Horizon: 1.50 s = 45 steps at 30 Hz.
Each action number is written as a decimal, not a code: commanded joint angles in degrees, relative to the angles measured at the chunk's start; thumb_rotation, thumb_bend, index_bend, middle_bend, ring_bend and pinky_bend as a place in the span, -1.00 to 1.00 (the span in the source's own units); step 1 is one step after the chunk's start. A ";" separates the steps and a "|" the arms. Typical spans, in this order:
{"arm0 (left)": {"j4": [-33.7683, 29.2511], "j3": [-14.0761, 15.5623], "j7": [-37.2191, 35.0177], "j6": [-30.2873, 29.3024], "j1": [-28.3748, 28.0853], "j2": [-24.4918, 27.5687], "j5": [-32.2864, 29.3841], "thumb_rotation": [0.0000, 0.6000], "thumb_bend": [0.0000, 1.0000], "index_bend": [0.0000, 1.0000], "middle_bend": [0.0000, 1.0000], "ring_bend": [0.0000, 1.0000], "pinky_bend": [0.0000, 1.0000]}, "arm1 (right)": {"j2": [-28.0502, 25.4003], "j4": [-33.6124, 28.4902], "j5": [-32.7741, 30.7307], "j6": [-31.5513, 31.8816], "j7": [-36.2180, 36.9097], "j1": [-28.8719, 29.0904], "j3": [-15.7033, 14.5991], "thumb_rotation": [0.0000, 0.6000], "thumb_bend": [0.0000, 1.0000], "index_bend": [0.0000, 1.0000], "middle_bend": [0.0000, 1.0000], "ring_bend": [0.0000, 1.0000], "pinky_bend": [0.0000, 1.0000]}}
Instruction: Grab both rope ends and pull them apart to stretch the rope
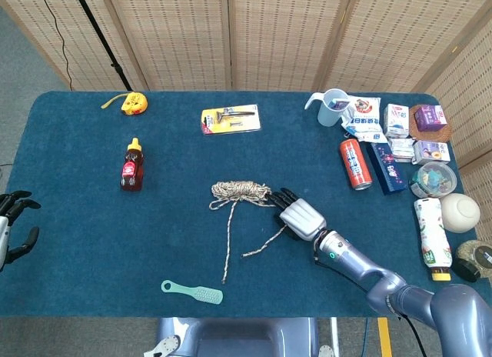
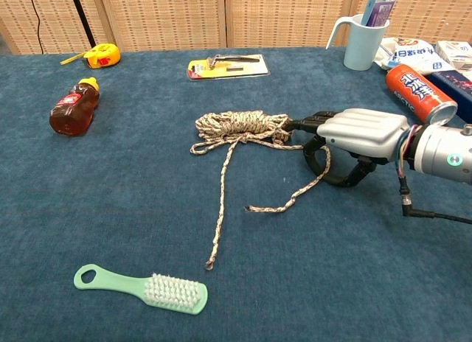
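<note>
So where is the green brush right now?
The green brush lies at the table's near edge, left of centre in both views, just below the rope's long loose end.

The right hand (image 2: 346, 139) is showing a ribbed silver back shell and black fingers (image 2: 304, 123), joining a grey-blue metallic forearm with a green light and thin dark cables. The left hand (image 1: 11, 226) is showing black fingers.

Speckled beige-brown rope (image 2: 240, 126), mint-green brush (image 2: 144, 287), teal table (image 2: 110, 194), silver hand (image 2: 352, 139) with seemingly black fingers (image 2: 317, 158)
</note>
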<state>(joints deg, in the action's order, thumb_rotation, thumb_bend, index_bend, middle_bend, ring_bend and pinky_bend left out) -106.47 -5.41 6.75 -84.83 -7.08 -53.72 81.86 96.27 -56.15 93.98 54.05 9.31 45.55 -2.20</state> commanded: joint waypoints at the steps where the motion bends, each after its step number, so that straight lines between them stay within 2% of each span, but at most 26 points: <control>1: 0.03 0.03 -0.03 0.00 0.02 -0.01 0.01 1.00 -0.29 -0.25 -0.48 -0.54 -1.00 | 0.03 -0.01 -0.04 0.00 0.01 -0.03 -0.02 1.00 0.00 0.09 -0.87 -1.00 -1.00; 13: 0.52 -0.16 -0.64 -0.27 -0.07 0.18 0.46 1.00 -0.28 -0.25 -0.48 -0.54 -1.00 | -0.18 -1.03 -0.92 0.45 -0.50 -0.30 0.63 1.00 0.07 0.13 -0.81 -1.00 -1.00; 20: 1.32 -1.09 -1.57 -0.29 -1.23 0.74 2.04 1.00 -0.28 -0.25 -0.48 -0.55 -1.00 | -1.83 -4.35 -1.50 2.44 -1.59 -1.06 1.56 1.00 0.07 0.13 -0.78 -1.00 -1.00; 25: 1.57 0.05 -1.99 3.03 -2.99 0.96 4.43 1.00 -0.29 -0.25 -0.48 -0.55 -1.00 | -3.58 -7.19 -1.86 3.23 -3.09 -1.62 1.86 1.00 0.08 0.13 -0.78 -1.00 -1.00; 36: 6.55 1.77 -5.13 13.79 -12.06 -1.43 13.81 1.00 -0.28 -0.24 -0.48 -0.58 -1.00 | -6.14 -12.56 -3.01 3.66 -6.50 -2.75 2.31 1.00 0.09 0.13 -0.78 -1.00 -1.00; 42: 10.32 2.53 -6.89 18.79 -18.16 -5.23 19.47 1.00 -0.27 -0.24 -0.53 -0.71 -1.00 | -7.28 -15.47 -3.65 4.18 -8.52 -3.41 2.76 1.00 0.09 0.13 -0.78 -1.00 -1.00; 45: 12.32 3.07 -7.47 20.42 -20.74 -7.61 21.90 1.00 -0.27 -0.24 -0.63 -0.83 -1.00 | -7.48 -16.16 -4.12 4.06 -9.24 -3.78 2.80 1.00 0.09 0.13 -0.78 -1.00 -1.00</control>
<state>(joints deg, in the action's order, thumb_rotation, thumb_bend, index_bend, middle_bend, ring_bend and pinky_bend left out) -95.56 -2.81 -0.10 -65.61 -26.31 -59.85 102.46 88.86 -72.19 89.97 58.14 0.21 41.88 0.56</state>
